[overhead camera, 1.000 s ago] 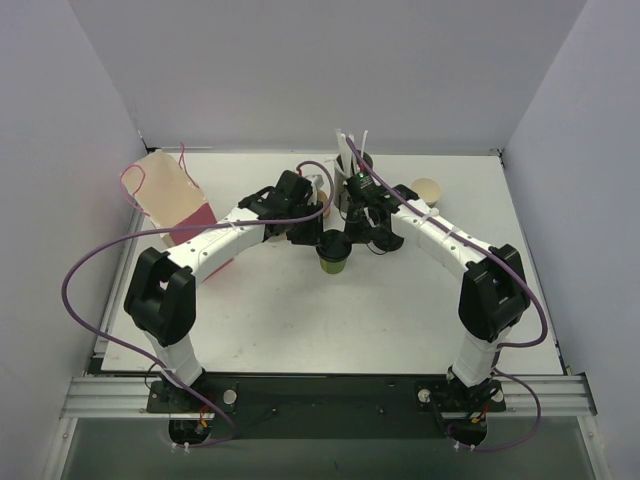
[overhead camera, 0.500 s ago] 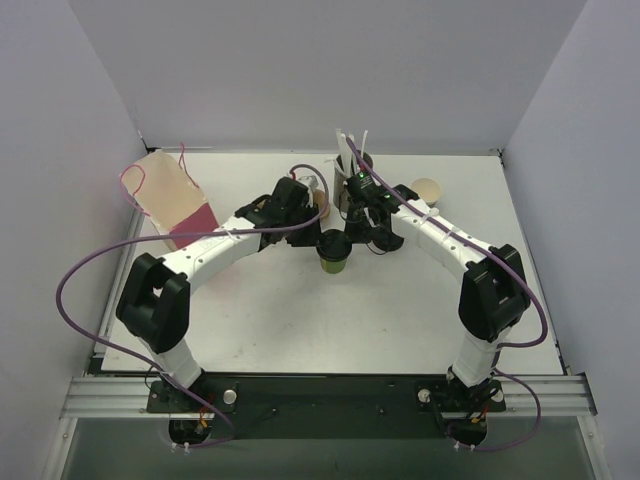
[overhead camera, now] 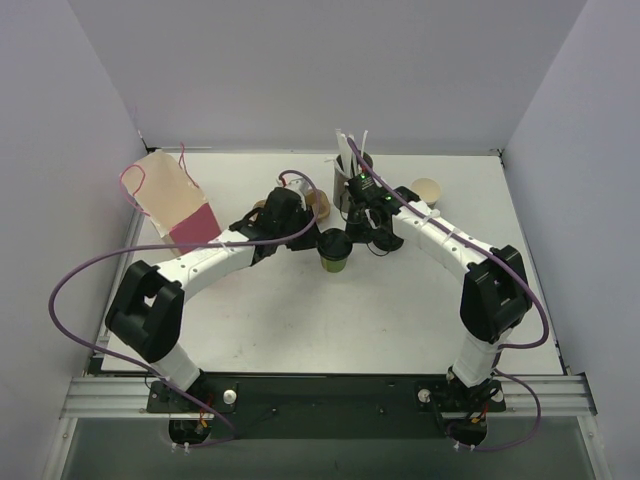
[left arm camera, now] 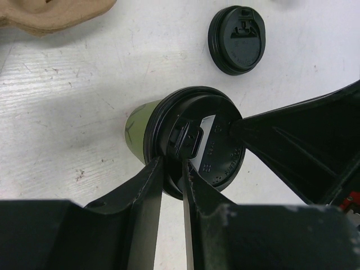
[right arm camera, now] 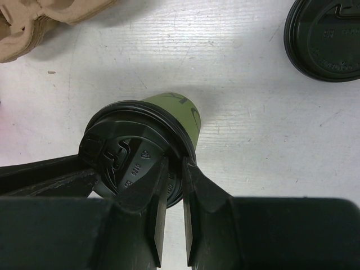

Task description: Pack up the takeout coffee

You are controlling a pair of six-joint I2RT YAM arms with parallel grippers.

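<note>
The takeout coffee cup (overhead camera: 334,263) is small and green and stands upright mid-table with its black lid (overhead camera: 334,243) on top. My left gripper (overhead camera: 312,241) comes in from the left, my right gripper (overhead camera: 354,240) from the right. In the left wrist view my left gripper (left arm camera: 173,167) is shut on the near rim of the lid (left arm camera: 216,149), above the green wall (left arm camera: 136,128). In the right wrist view my right gripper (right arm camera: 175,167) pinches the opposite rim of the lid (right arm camera: 121,147), with the cup wall (right arm camera: 183,109) beyond it.
A spare black lid (left arm camera: 237,32) (right arm camera: 325,38) lies on the table past the cup. A brown cardboard drink carrier (overhead camera: 318,203) (right arm camera: 34,22) sits behind. A pink and tan bag (overhead camera: 172,205) stands far left. The grey straw holder (overhead camera: 352,162) and a cream-inside cup (overhead camera: 427,188) stand at the back.
My left arm has swung its elbow and wrist outward to the left, uncovering the carrier behind it. The cup and the right arm have stayed in place.
</note>
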